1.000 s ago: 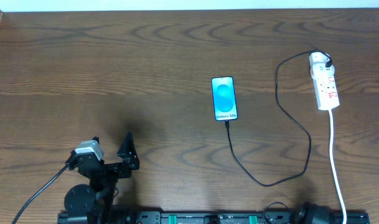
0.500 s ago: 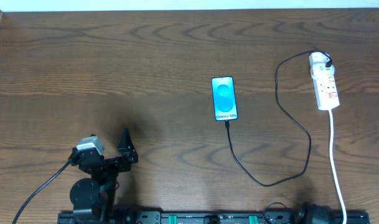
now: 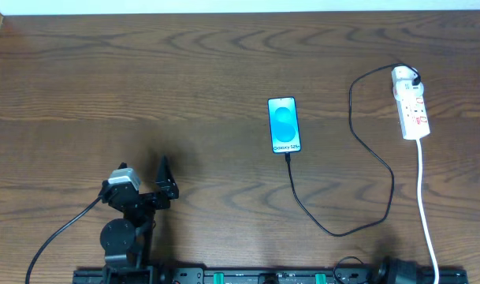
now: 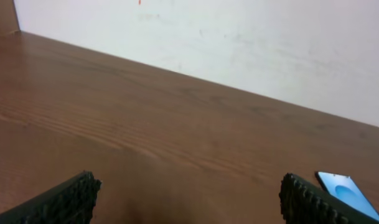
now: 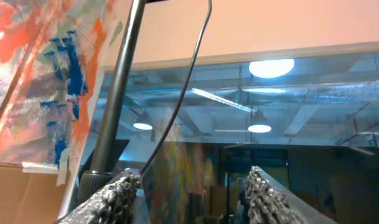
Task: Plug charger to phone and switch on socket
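The phone [image 3: 284,125] lies flat mid-table with its cyan screen lit; its corner also shows at the right edge of the left wrist view [image 4: 348,191]. The thin black charger cable [image 3: 358,225] runs from the phone's near end in a loop to the black adapter [image 3: 414,78] seated in the white socket strip [image 3: 411,106] at the far right. My left gripper [image 3: 165,183] is open and empty near the front left, well away from the phone; its fingers show in its wrist view [image 4: 189,199]. My right gripper [image 5: 192,193] is open, empty, and points up off the table.
The strip's thick white cord [image 3: 426,213] runs down the right side to the front edge. The left arm's base and dark cable [image 3: 62,237] sit at the front left. A white wall [image 4: 239,43] stands beyond the table's far edge.
My left gripper has shifted slightly forward and turned a little over the second. The phone, cable and strip have not moved.
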Robot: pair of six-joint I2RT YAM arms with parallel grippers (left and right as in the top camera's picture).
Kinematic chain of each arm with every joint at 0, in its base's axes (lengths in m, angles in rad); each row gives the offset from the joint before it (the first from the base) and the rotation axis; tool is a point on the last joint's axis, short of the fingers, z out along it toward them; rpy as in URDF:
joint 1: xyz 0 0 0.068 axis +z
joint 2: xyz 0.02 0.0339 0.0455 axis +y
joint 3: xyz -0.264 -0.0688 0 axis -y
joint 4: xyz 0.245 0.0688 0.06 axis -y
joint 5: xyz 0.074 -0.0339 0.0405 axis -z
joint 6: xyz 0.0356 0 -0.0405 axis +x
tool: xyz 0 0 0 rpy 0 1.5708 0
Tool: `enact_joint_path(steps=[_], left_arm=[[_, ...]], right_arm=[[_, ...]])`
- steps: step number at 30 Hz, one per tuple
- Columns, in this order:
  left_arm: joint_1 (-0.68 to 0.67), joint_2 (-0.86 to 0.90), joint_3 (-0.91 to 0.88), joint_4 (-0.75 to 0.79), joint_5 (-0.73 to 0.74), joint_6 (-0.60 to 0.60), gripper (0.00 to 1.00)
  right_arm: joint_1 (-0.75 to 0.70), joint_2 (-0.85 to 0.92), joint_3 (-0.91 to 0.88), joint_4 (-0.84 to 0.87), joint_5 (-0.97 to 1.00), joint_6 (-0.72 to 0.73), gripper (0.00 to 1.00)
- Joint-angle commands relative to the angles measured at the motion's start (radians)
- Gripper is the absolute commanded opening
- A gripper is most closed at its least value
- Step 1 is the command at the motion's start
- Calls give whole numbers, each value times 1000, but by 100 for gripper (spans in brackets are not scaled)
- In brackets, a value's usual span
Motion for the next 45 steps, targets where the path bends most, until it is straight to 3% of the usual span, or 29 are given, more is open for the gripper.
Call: enact_joint_path(steps=[1, 13, 17, 20, 33, 45], left_arm=[[3, 1, -9, 10, -13, 29, 93], [3, 1, -41, 53, -89, 32, 93], [3, 1, -43, 51, -87, 31, 93], [3, 1, -52, 50, -87, 31, 94], [2, 3, -53, -45, -81, 31, 93], [2, 6, -53, -47, -81, 31, 93]], right_arm=[[5, -11, 1, 13, 0, -7, 57], [5, -11, 1, 55, 1, -7, 72], [5, -11, 1, 59, 1, -7, 85], [3, -11, 0, 70, 1, -7, 99], [-62, -10, -120, 212, 85, 0, 99], [-68, -10, -435, 237, 7, 102, 99]])
